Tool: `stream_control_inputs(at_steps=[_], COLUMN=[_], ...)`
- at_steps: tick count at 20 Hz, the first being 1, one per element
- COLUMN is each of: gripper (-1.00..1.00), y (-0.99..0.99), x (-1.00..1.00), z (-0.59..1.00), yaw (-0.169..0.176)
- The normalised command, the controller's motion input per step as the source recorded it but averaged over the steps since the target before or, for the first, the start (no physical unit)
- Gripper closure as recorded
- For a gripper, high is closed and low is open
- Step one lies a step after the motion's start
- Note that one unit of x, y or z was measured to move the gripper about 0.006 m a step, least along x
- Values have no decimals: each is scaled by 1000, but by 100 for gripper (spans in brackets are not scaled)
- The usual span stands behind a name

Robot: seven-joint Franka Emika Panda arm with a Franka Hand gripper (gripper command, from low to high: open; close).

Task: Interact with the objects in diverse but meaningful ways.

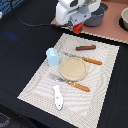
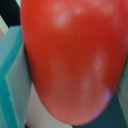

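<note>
My gripper [image 1: 77, 26] is at the back of the scene, shut on the red tomato [image 1: 78, 29], which it holds just above the near edge of a brown board. In the wrist view the tomato [image 2: 75, 60] fills the frame, with a teal finger pad [image 2: 12, 75] pressed against its side. The grey saucepan [image 1: 96, 15] stands right behind the gripper, partly hidden by it. On the striped placemat [image 1: 100, 85] are the light blue cup [image 1: 52, 56], the brown sausage [image 1: 86, 48] and the white-and-blue fish [image 1: 58, 96].
A round wooden plate [image 1: 73, 68] sits mid-mat between an orange-handled knife [image 1: 90, 60] and fork [image 1: 75, 84]. A brown board [image 1: 112, 30] lies at the back, with a cream bowl [image 1: 124, 19] at the exterior view's right. A black cloth [image 1: 20, 50] covers the table.
</note>
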Motion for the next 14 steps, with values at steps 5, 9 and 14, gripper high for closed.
stream_control_inputs(at_steps=[5, 9, 14], gripper=[100, 100, 100], y=[86, 34, 0], x=[-579, -454, 126], z=[-603, -496, -40], yaw=[-2, -8, -19])
